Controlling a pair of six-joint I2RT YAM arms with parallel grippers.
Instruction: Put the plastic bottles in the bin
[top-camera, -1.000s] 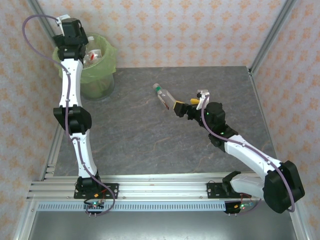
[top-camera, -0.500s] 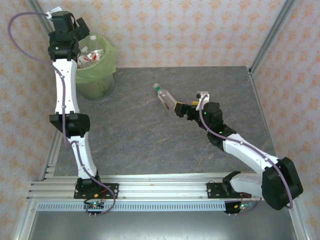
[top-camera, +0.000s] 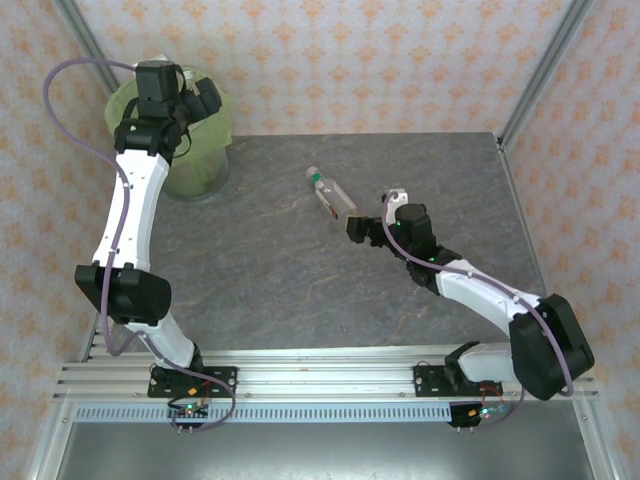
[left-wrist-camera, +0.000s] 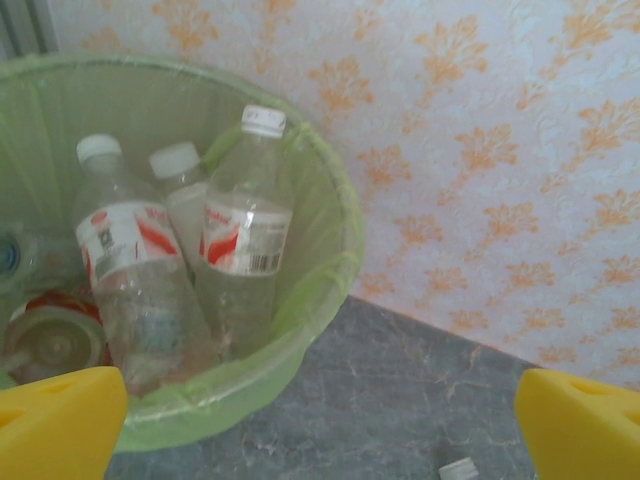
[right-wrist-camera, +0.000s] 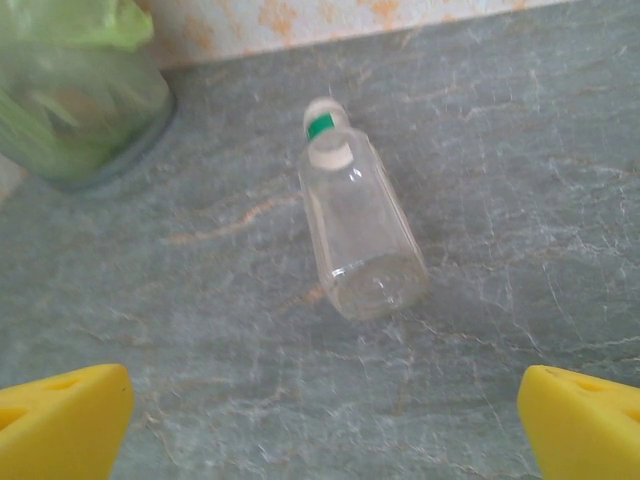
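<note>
Right hand (right-wrist-camera: 320, 430), released, faces the clear green-banded plastic bottle (right-wrist-camera: 360, 235) lying on the grey worktop (right-wrist-camera: 520, 200); it should straddle the bottle's body squarely and low before closing. Left hand (left-wrist-camera: 320, 425), also released, hovers by the round green-lined bin (left-wrist-camera: 330, 270) holding several labelled bottles (left-wrist-camera: 240, 230).

A lab robot cell: aluminium frame (top-camera: 545, 70), wallpapered panels (top-camera: 350, 60), stone-look tabletop (top-camera: 280, 260).

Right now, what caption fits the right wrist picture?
Open right claw faces a clear bottle lying on the gray table.
</note>
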